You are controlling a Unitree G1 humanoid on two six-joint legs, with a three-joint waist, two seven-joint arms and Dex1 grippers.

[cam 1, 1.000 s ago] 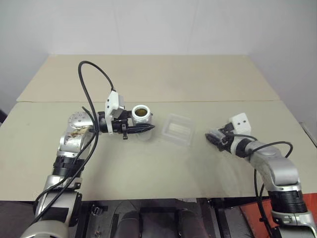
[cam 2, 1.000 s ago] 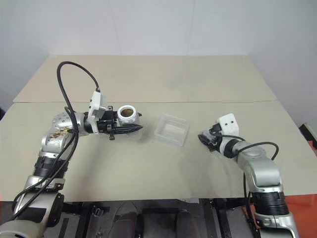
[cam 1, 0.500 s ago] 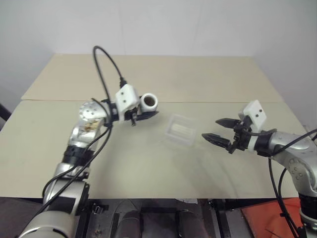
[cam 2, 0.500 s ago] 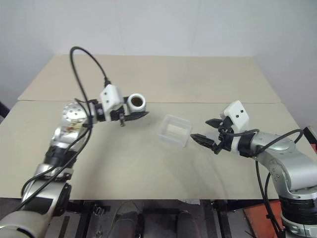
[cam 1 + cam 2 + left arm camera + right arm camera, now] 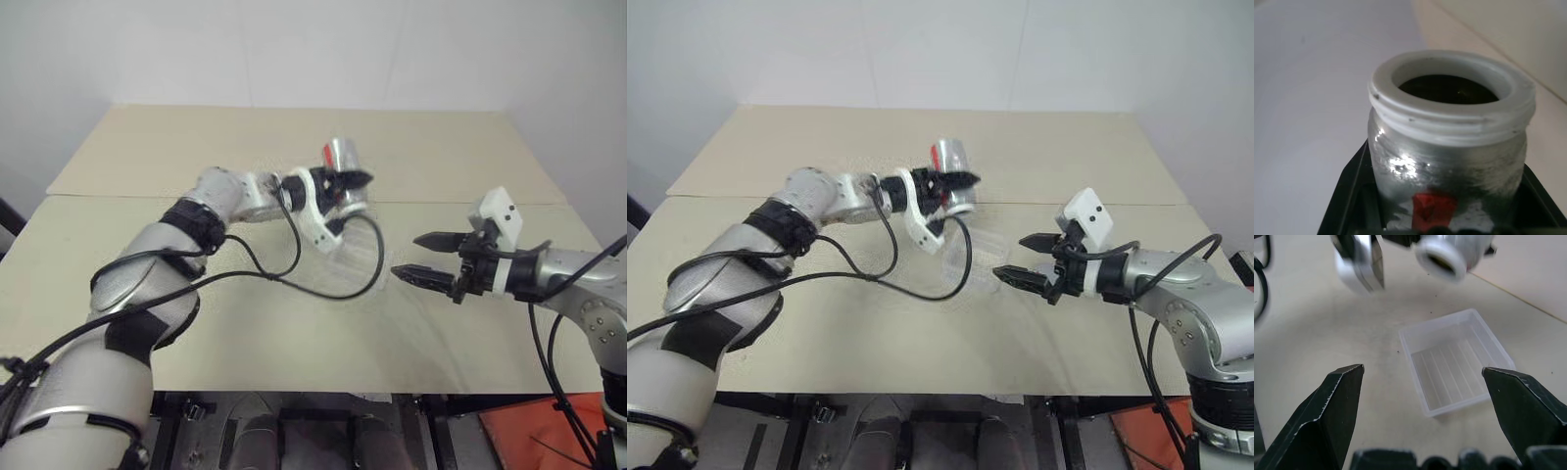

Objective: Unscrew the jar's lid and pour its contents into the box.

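Since the earlier frame, left pincer (image 5: 361, 179) has carried the jar (image 5: 339, 155) forward and tipped it. Clamped at mid-body; smooth, rigid, light. Box (image 5: 1456, 360), below it, is flimsy. Right pincer (image 5: 416, 257) gapes empty.

A beige table (image 5: 294, 323) made of two boards with a seam (image 5: 118, 197) between them stands against a white wall (image 5: 294, 49).
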